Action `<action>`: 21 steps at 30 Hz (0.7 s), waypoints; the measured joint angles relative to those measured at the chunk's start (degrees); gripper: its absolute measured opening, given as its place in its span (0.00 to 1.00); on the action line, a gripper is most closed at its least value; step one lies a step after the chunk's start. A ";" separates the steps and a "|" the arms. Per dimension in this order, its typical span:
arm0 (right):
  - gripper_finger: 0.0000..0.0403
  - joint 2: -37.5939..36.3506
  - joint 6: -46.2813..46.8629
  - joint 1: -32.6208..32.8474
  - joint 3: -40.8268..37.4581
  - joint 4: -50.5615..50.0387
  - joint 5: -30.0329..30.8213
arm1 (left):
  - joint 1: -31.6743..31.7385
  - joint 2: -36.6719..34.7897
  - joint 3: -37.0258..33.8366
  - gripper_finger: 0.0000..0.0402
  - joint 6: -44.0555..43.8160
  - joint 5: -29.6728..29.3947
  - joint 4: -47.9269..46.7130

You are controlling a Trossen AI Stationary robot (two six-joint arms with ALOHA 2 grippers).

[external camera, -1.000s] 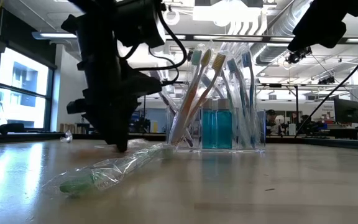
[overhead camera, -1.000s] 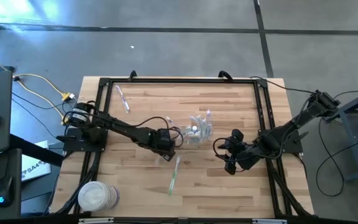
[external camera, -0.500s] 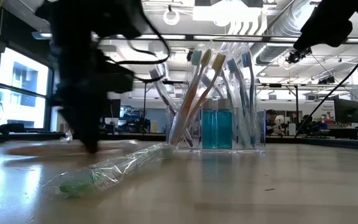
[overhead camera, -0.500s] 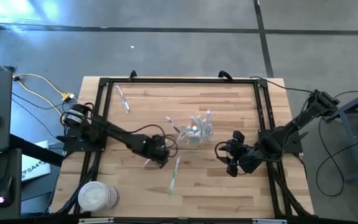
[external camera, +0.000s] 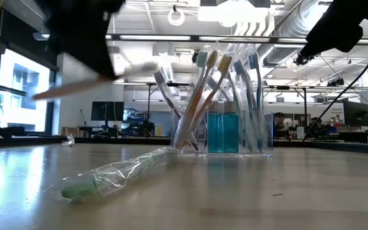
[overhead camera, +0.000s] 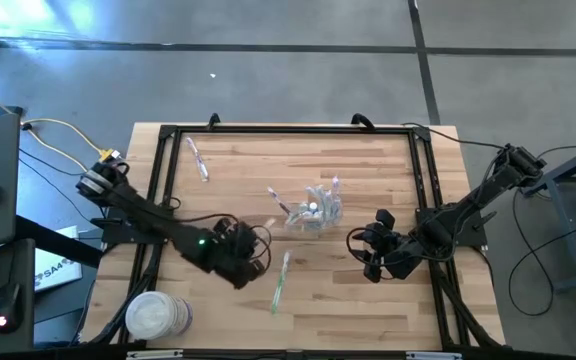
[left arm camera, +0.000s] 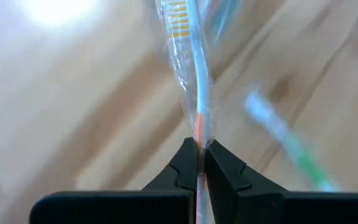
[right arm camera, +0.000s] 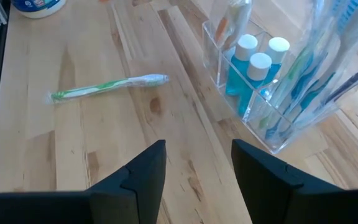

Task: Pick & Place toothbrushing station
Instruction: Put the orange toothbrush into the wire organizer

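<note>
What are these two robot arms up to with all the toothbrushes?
The left gripper has its jaws shut on a wrapped toothbrush and holds it above the table. The clear container already stands full of toothbrushes and blue white-capped tubes. A green wrapped toothbrush lies on the wood. The right gripper waits open beside the container.

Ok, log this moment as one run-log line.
left gripper: shut on wrapped toothbrush, lifted | right gripper: open, idle | green toothbrush: on table | container: upright
</note>
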 joint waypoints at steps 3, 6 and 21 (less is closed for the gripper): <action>0.43 0.00 0.00 0.00 0.00 0.00 0.01 | -2.75 -1.11 2.50 0.02 3.70 -9.92 0.58; 0.43 0.00 -0.01 0.00 0.00 0.00 0.01 | -5.33 -1.34 4.03 0.02 5.87 -21.57 0.92; 0.43 0.00 -1.53 0.00 0.02 0.04 3.17 | -7.78 -1.32 -8.37 0.02 6.04 -49.78 16.95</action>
